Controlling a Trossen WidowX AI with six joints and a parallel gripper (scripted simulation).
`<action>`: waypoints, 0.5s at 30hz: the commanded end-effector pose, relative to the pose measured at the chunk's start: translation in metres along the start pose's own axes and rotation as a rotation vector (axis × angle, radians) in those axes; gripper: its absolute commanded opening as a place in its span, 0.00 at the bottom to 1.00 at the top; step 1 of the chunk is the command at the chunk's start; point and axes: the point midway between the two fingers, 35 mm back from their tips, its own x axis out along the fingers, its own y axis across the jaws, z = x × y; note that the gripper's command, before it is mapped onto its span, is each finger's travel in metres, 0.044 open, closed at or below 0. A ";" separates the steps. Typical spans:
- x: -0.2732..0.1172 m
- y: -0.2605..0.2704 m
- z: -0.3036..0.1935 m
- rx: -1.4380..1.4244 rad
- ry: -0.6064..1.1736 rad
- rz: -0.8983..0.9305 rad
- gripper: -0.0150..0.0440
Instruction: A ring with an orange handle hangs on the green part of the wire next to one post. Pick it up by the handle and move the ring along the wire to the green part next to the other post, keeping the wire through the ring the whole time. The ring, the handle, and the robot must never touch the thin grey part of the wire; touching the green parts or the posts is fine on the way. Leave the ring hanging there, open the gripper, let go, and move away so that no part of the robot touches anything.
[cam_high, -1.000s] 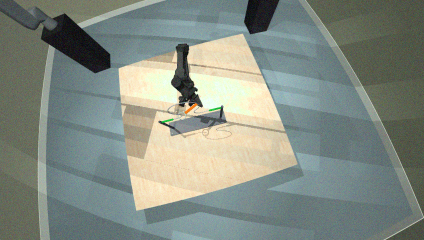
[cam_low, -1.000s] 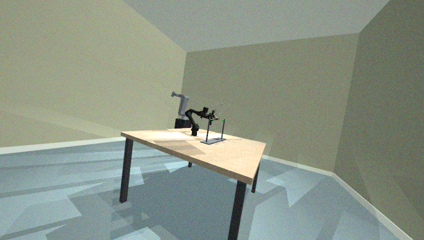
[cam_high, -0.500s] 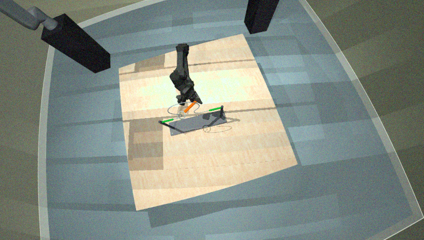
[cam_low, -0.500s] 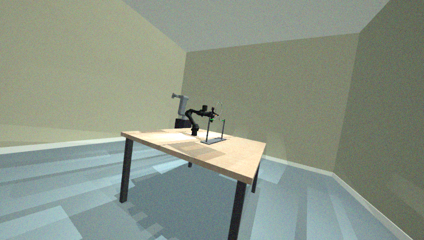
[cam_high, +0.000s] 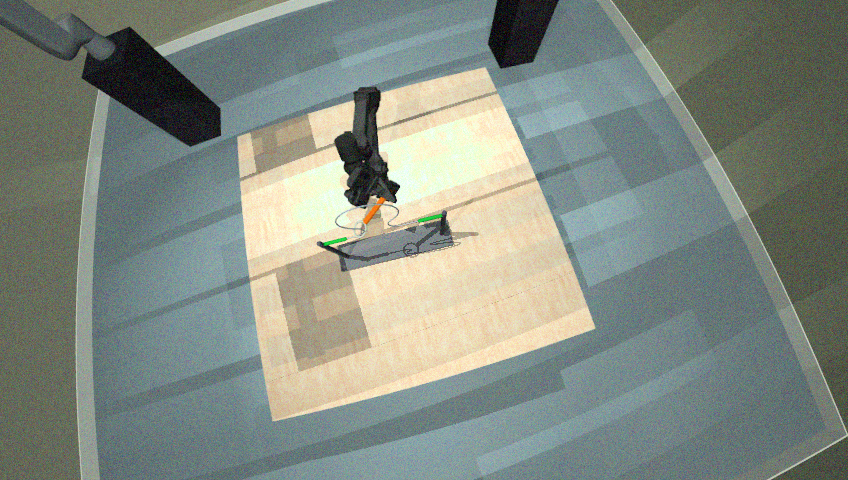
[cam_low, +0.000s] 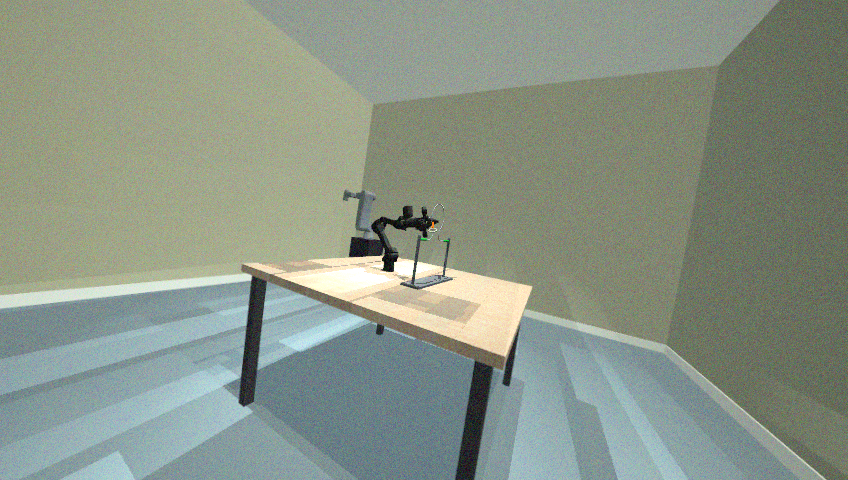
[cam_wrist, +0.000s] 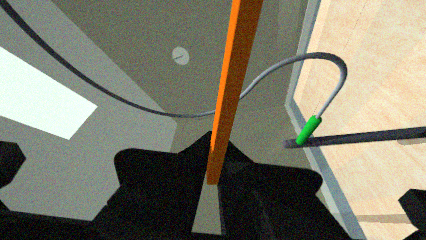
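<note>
My gripper (cam_high: 383, 197) (cam_wrist: 214, 135) is shut on the orange handle (cam_high: 374, 211) (cam_low: 433, 225) (cam_wrist: 234, 75), which runs down-left from the fingers in the top view. The small pale ring (cam_low: 432, 230) is at the handle's far end, by the thin grey wire (cam_high: 398, 212) (cam_low: 443, 214) (cam_wrist: 150, 111), between the left green part (cam_high: 335, 241) and the looping stretch. The ring seems to be around the wire; any contact is too small to tell. The right green part (cam_high: 431, 218) is farther off. One green part (cam_wrist: 308, 131) shows in the wrist view; the ring is out of it.
The left post (cam_high: 332, 250) and right post (cam_high: 443, 223) rise from the dark base (cam_high: 349, 265) (cam_low: 416, 284) on the wooden table (cam_high: 452, 297) (cam_low: 357, 297). The wire's big loop stands above the posts, close to the gripper. A grey arm (cam_low: 364, 211) stands off the table.
</note>
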 end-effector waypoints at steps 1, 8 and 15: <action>0.005 0.013 0.000 0.059 -0.034 0.035 0.00; 0.006 0.033 0.003 0.152 -0.053 0.080 0.00; 0.003 0.045 0.006 0.198 -0.048 0.096 0.00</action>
